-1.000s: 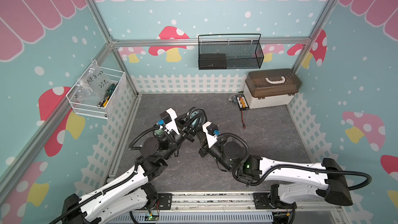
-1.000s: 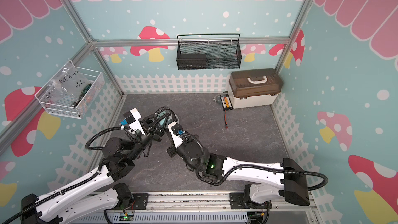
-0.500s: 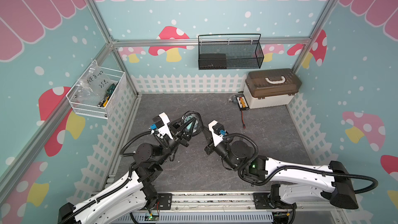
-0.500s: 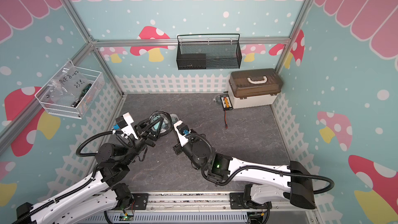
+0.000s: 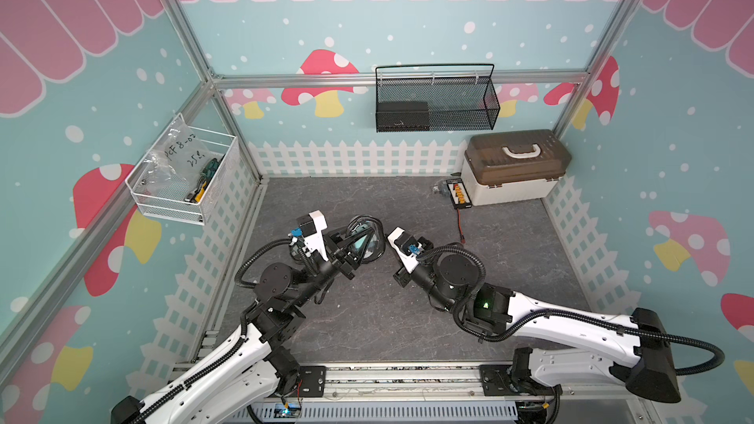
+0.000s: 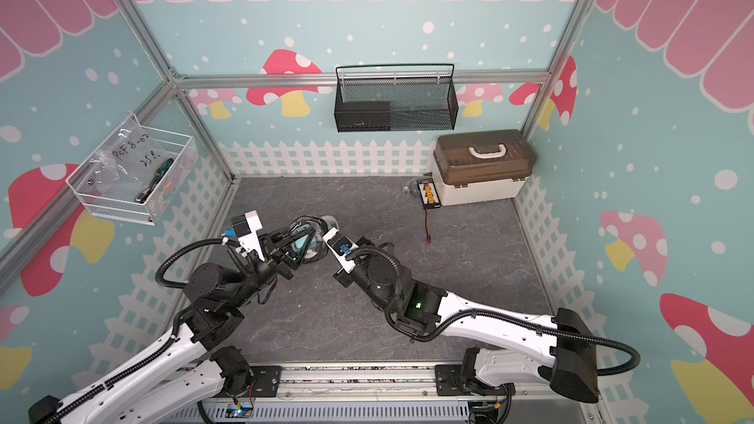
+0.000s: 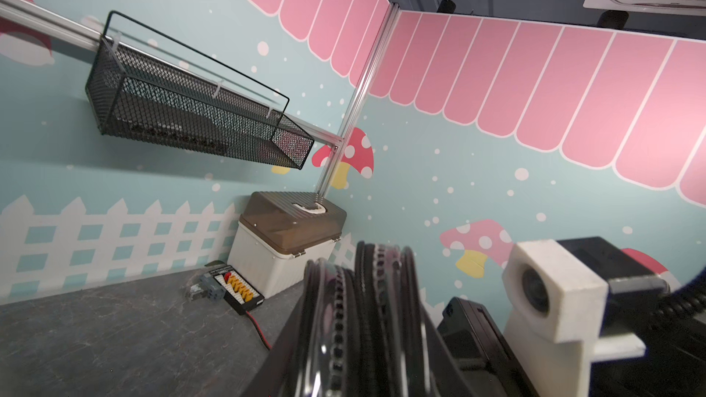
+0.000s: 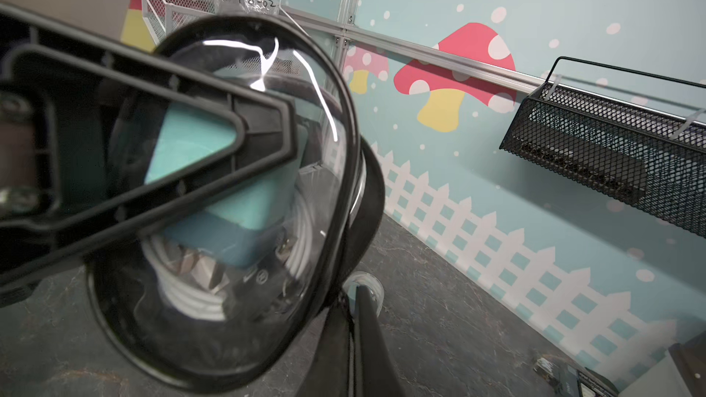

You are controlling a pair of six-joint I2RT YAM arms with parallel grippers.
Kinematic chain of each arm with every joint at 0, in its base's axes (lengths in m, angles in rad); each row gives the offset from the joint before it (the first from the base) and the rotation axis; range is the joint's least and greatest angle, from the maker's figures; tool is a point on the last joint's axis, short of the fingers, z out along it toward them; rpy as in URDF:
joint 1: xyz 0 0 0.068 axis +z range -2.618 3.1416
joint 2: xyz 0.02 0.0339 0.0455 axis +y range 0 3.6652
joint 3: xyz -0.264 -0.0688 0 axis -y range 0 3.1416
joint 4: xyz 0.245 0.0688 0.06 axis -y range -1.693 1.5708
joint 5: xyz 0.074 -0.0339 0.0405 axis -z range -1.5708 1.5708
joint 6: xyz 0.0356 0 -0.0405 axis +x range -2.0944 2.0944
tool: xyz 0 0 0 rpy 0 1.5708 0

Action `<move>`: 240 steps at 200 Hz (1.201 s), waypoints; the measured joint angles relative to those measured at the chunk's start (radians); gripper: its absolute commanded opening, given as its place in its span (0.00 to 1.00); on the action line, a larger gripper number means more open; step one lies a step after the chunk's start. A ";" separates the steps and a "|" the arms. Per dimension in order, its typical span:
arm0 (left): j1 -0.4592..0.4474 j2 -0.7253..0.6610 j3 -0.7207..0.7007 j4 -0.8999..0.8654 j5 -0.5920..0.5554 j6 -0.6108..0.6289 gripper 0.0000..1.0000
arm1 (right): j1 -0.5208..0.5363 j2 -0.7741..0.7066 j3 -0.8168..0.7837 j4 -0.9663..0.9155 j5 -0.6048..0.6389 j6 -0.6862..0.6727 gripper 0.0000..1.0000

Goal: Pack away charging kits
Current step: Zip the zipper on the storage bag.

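A black-rimmed oval pouch (image 5: 364,238) (image 6: 307,239) hangs above the middle of the floor, with my left gripper (image 7: 363,341) shut on it. One finger (image 8: 164,154) lies across its clear window. Through the window of the pouch (image 8: 229,341) I see a teal cube charger (image 8: 237,204) and a coiled white cable (image 8: 191,295). In the left wrist view the pouch shows edge-on as two black rims. My right gripper (image 8: 355,299) is shut, its tips right beside the pouch's rim. Whether they pinch anything cannot be told. In both top views its fingers are hidden under the wrist.
A beige box with a brown lid (image 5: 514,169) stands at the back right. A black board with orange connectors (image 5: 459,194) and a red wire lie beside it. A black mesh basket (image 5: 434,104) hangs on the back wall and a white wire basket (image 5: 183,181) on the left wall. A small clear round thing (image 8: 370,279) lies just behind my right fingertips.
The left gripper has carried the pouch a little toward the front. The right wrist has shifted slightly right and stays beside the pouch. Neither gripper has opened or shut.
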 measured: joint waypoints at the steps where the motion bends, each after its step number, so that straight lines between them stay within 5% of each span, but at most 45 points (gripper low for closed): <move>1: 0.000 0.000 0.000 -0.001 0.001 0.000 0.00 | -0.002 0.000 0.002 -0.003 -0.003 -0.002 0.00; 117: 0.014 0.057 0.063 -0.099 0.232 0.024 0.00 | -0.101 -0.017 0.205 -0.261 -0.222 -0.213 0.00; 165: 0.020 0.082 0.124 -0.147 0.278 0.050 0.00 | -0.115 -0.021 0.220 -0.265 -0.264 -0.195 0.00; 199: 0.019 0.140 0.195 -0.182 0.306 0.040 0.30 | -0.122 -0.067 0.097 -0.072 -0.230 -0.103 0.00; 240: 0.017 0.202 0.217 -0.115 0.325 -0.028 0.52 | -0.121 -0.079 -0.006 0.153 -0.188 -0.007 0.00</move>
